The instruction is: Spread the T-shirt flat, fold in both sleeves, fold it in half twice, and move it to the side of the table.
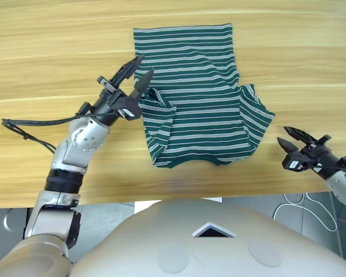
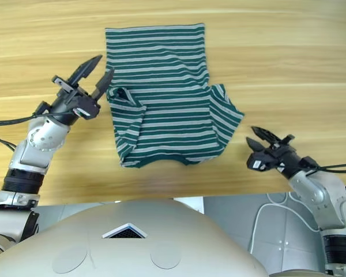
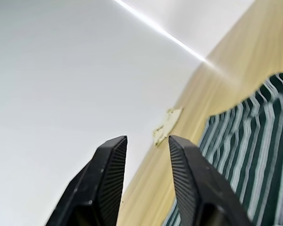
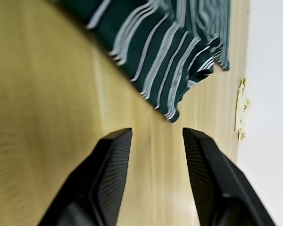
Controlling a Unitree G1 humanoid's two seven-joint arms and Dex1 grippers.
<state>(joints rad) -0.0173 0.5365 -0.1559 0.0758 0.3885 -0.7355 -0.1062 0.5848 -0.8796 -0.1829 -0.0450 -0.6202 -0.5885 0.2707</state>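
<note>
Sleeve folding looks half done: the green striped T-shirt [image 1: 196, 98] lies at frame centre on the wooden table [image 1: 46, 52], the left sleeve tucked inward, the right one still sticking out. The left gripper [image 1: 145, 65], parted and empty, hovers at its left edge. The right gripper [image 1: 282, 134], likewise released, sits lower right, apart. Next probably comes folding in the right sleeve, which calls for pinching its outer end.

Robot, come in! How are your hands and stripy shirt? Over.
Green white-striped T-shirt on wooden table, near half rumpled. Left gripper open at its left edge. Right gripper open, apart.
</note>
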